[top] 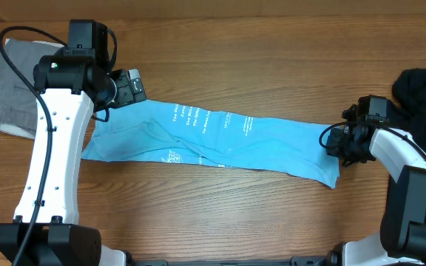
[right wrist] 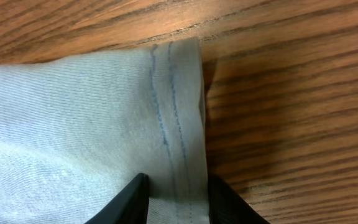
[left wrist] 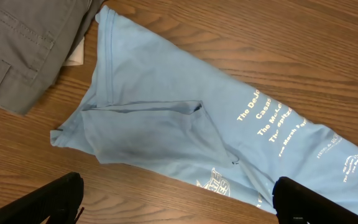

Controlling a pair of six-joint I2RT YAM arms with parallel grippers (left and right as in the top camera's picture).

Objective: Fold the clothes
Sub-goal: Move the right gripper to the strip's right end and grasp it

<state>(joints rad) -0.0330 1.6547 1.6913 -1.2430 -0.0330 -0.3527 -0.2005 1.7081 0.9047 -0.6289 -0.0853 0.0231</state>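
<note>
The clothes are a light blue T-shirt [top: 220, 137], folded into a long narrow band across the table with small white text facing up. In the left wrist view the shirt [left wrist: 166, 93] shows a sleeve folded in over its left end. My left gripper [top: 132, 87] hangs above that end, and its jaws [left wrist: 178, 186] are wide open with nothing between them. At the shirt's right end, my right gripper [top: 333, 140] is low on the table. Its fingers [right wrist: 178, 193] are closing around the stitched hem [right wrist: 176, 93] of the shirt.
A grey garment [top: 9, 89] lies at the far left, touching the shirt's corner, and fills the top left of the left wrist view [left wrist: 17, 43]. A dark garment [top: 424, 85] is piled at the right edge behind my right arm. The table is bare wood [top: 272, 59].
</note>
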